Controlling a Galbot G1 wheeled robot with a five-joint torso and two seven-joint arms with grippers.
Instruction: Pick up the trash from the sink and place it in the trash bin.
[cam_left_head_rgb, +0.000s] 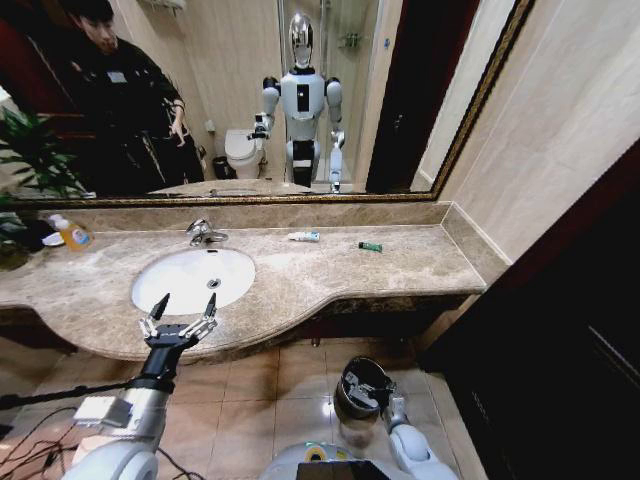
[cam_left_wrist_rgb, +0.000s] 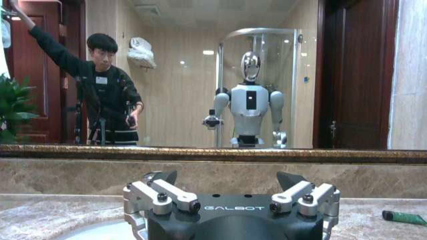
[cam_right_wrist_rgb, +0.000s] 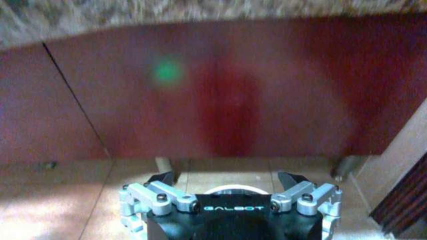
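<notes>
At frame lower left, left gripper (cam_left_head_rgb: 183, 308) open, empty, before sink (cam_left_head_rgb: 150, 295); holding still; next stays put while right gripper rises from bin.

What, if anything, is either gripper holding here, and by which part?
Nothing. The left gripper hangs open and empty at the sink's front edge; the right gripper is open, empty, low above the trash bin.

- White oval ceramic sink (cam_left_head_rgb: 180, 285) with a chrome tap, sunk in the beige-brown marble tabletop.
- Small white-and-blue tube (cam_left_head_rgb: 303, 237) lying flat on the tabletop, beside the sink.
- Tiny green piece (cam_left_head_rgb: 370, 246) lying further along the tabletop.
- Round, dark, shiny metal trash bin (cam_left_head_rgb: 357, 392) standing upright on the tiled floor.
</notes>
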